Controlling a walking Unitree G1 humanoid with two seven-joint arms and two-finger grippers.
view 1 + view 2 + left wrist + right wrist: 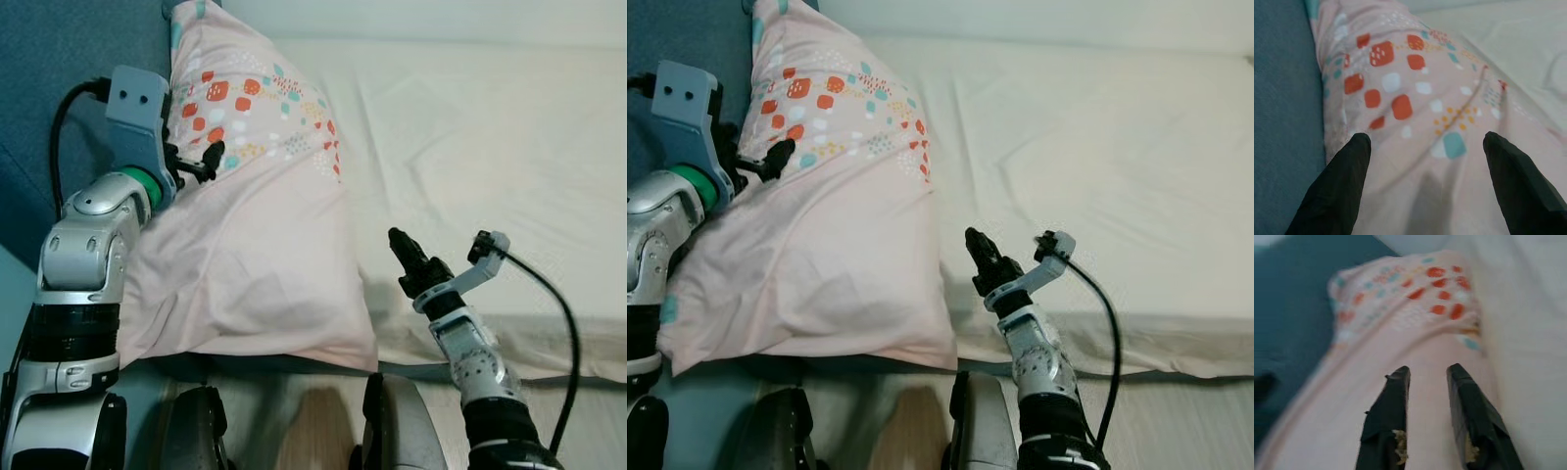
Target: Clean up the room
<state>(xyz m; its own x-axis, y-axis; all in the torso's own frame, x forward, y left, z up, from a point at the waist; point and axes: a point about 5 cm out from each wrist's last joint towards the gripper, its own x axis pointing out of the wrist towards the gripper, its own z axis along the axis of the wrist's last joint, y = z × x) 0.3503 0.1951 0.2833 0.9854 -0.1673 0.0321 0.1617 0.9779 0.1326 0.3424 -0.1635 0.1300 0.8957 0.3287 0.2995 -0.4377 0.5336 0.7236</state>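
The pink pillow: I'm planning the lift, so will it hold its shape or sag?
The pink pillow looks soft and wrinkled, so it would likely sag around a pinch. It seems puffy, probably light for its size. The left gripper, fingers open over the cloth, may catch only the cover.

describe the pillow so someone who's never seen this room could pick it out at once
Start at the bed, covered by a cream sheet. At its left side, against the dark blue headboard, lies the pillow, with the open left gripper over its left edge. It is pale pink, with red, teal and white squares at its far end; everything around it is plain.
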